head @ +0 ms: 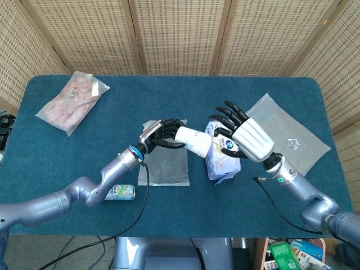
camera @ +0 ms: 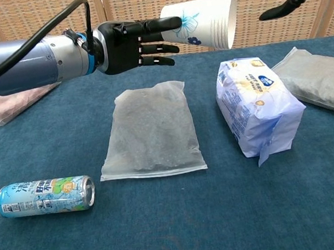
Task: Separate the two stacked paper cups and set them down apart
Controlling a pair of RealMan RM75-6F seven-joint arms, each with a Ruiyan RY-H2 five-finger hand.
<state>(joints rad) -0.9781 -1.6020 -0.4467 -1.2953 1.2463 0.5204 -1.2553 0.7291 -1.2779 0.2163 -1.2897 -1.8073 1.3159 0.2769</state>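
While held sideways above the table [head: 67, 152], the stacked paper cups [head: 193, 141] sit in the grip of the left hand [head: 161, 134], base end inside the curled fingers [camera: 154, 35] and open mouth turned away from them, toward the right hand [head: 246, 135].

Far beyond the back of the left hand, at the far left corner: a clear bag of pinkish content [head: 72, 102], flat on the blue cloth. Under the left forearm, near the front edge: a drink can [camera: 45, 196] on its side. Directly below the left fingers and the cups: a flat translucent pouch [camera: 151, 132], lying on the table, not touched.

Just past the mouth of the cups, below it: a white and blue wrapped pack [camera: 256, 106], standing between the two hands. Above this pack: the right hand, fingers spread wide and holding nothing, fingertips [head: 221, 120] pointing toward the cup mouth, near it but apart. In the chest view, only dark fingertips of this hand at the top right edge, beside the cup rim with a gap.

Behind the right hand: a second flat grey pouch [head: 292, 138] with a small label, resting at the right end of the table.
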